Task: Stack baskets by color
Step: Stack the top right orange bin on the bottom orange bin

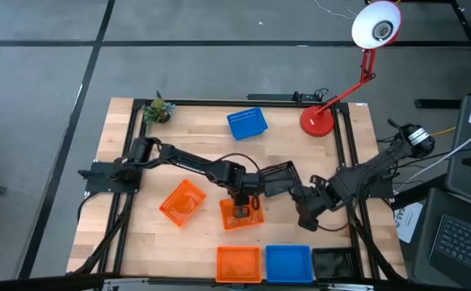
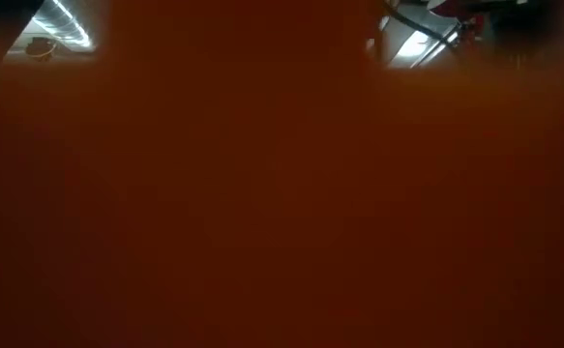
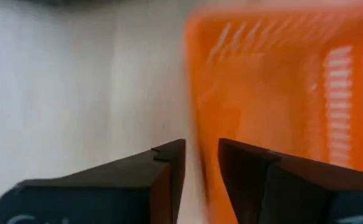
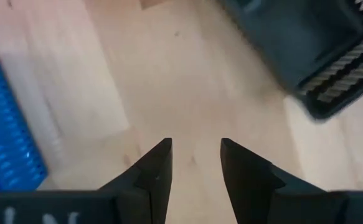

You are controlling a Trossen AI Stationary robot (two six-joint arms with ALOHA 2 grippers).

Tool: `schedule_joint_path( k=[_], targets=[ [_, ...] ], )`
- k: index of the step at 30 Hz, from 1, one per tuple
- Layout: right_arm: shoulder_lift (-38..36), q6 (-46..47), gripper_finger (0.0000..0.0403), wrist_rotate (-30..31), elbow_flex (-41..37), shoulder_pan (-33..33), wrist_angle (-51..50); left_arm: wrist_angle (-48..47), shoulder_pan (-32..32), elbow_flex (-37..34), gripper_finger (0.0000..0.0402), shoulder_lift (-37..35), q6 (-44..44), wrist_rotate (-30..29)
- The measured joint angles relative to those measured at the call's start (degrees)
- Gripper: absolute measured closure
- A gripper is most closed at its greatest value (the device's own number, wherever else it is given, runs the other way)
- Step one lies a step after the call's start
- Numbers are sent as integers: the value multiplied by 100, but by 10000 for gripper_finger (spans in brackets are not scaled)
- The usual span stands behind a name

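Note:
An orange basket (image 1: 241,215) lies on the table's middle, and my left gripper (image 1: 241,207) stands open right above it, pointing steeply down. In the left wrist view the gripper (image 3: 201,146) has one finger on each side of this basket's side wall (image 3: 197,93). My right gripper (image 1: 306,212) hangs open over bare wood, with nothing between its fingers (image 4: 195,144). A black basket (image 1: 277,176) lies between the two arms. A second orange basket (image 1: 182,202) lies turned askew to the left, and a blue basket (image 1: 247,123) at the far side. My left gripper comes at the orange basket from above with one finger (image 3: 169,162) outside the side wall and one (image 3: 243,162) inside. I cannot tell whether either finger touches the wall. The basket rests on the table.
Along the near edge an orange basket (image 1: 239,263), a blue one (image 1: 288,263) and a black one (image 1: 332,263) stand in a row. A red desk lamp (image 1: 320,121) and a small plant (image 1: 158,109) stand at the far edge. Something orange (image 2: 282,193) fills the low view.

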Motion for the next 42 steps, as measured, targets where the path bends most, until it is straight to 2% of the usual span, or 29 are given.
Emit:
schedule_joint_path(
  k=[3,8,12,17,22,27,33,39,42],
  targets=[
    [-4,381,268,-41,0,357,-45,-106,0,-3,327,21,34,-50],
    [-7,1318,268,35,2,978,-86,-139,49,0,393,-45,41,-36],
    [-7,1949,268,227,1,1455,-89,-823,117,218,400,-208,50,12],
    [-7,2349,268,793,2,1914,-75,-1541,-42,889,401,-591,-269,101],
    [-7,2345,268,1337,2,2169,-54,-1536,-654,1418,401,-830,-1141,266],
    [11,2232,268,1568,2,2317,-54,-1117,-1462,1448,401,-807,-2078,-427],
    [11,2215,268,1658,2,2423,-64,-910,-2088,1443,401,-617,-2555,-1218],
    [15,2234,268,1732,2,2469,-30,-554,-1992,1454,401,-259,-2557,-938],
    [19,2234,268,1766,2,2475,10,-852,-1962,1435,401,-233,-2559,-715]
  ],
)
